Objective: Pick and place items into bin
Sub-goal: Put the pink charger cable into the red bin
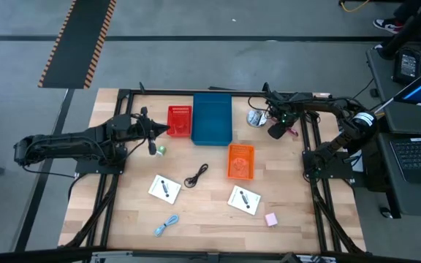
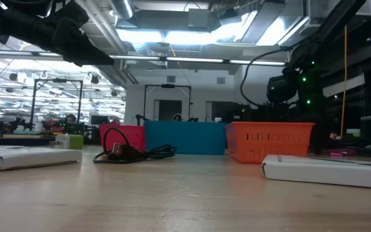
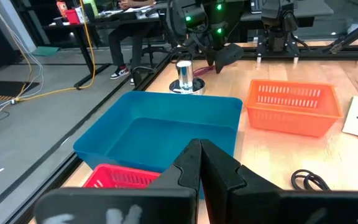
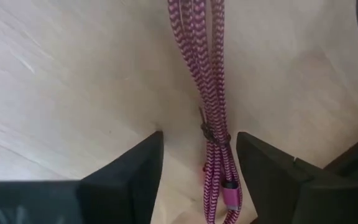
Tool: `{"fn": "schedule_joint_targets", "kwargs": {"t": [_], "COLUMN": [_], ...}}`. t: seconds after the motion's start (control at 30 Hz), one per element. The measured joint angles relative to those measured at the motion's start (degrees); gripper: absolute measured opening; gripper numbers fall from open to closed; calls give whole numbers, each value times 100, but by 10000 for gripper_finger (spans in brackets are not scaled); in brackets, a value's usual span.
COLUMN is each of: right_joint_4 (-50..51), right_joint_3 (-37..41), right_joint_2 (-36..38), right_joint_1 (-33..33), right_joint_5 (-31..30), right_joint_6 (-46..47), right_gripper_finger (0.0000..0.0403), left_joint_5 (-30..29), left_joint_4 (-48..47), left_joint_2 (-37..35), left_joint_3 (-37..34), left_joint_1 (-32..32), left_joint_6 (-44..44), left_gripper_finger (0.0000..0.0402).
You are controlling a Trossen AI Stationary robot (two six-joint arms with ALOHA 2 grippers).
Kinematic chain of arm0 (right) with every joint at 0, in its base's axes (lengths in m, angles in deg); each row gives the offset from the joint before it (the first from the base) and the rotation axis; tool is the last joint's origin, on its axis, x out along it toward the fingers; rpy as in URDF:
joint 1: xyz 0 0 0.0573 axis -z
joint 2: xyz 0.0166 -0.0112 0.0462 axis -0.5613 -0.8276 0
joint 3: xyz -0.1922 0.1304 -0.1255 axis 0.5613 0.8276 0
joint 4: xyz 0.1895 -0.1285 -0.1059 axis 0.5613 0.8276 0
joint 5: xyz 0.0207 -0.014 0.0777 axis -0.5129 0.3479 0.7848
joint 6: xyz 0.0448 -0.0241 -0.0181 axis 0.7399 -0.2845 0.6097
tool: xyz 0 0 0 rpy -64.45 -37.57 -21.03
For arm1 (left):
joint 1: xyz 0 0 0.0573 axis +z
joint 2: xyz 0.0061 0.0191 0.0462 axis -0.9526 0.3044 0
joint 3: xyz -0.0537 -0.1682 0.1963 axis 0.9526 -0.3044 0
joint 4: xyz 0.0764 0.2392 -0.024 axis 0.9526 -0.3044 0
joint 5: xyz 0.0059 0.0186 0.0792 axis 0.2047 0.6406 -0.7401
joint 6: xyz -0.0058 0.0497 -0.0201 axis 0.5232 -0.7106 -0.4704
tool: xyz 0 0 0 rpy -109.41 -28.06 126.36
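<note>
My right gripper [image 4: 199, 146] is open, pointing down at the table's far right [image 1: 276, 131]. Its fingers stand on either side of a pink braided cable bundle [image 4: 211, 106] that lies flat on the wood, and a gap shows on both sides. My left gripper [image 3: 201, 160] is shut on nothing and hovers over the red bin's [image 1: 180, 121] left edge. On the table lie two white cards [image 1: 164, 188] [image 1: 244, 199], a black coiled cable [image 1: 196, 175], a light-blue cable [image 1: 167, 224], a tiny green piece [image 1: 161, 150] and a pink block [image 1: 271, 219].
A blue bin [image 1: 213, 118] stands between the red bin and a round silver object [image 1: 256, 117]. An orange bin [image 1: 240, 161] sits mid-table. Black frame rails run along both table sides. One person sits at a desk beyond the far edge in the left wrist view.
</note>
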Motion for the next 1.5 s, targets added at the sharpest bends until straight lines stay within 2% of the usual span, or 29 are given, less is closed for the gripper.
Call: {"fn": "schedule_joint_targets", "kwargs": {"t": [0.13,0.4,0.47,0.67,0.8,1.03,1.3,1.5], "right_joint_4": [-11,59,80,193,814,1270,1488,1443], "right_joint_3": [5,1,1,-49,-244,-627,-1041,-1379], "right_joint_2": [-4,-9,-9,-17,-48,72,947,1823], "right_joint_1": [0,-2,-1,0,14,-12,-118,-509], "right_joint_5": [101,278,280,337,240,321,339,346], "right_joint_6": [-24,-4,-1,114,161,173,201,468], "right_gripper_finger": [160,29,10,5,3,2,0,0], "left_joint_5": [1,-1,0,1,1,1,-1,0], "left_joint_4": [0,0,0,-2,-2,-1,0,0], "left_joint_2": [0,0,0,0,0,0,0,1], "left_joint_3": [0,0,0,0,0,0,0,0], "left_joint_1": [0,0,0,0,0,0,0,0], "left_joint_6": [0,0,5,11,5,-4,-4,-4], "left_gripper_finger": [4,4,4,4,4,4,4,4]}}
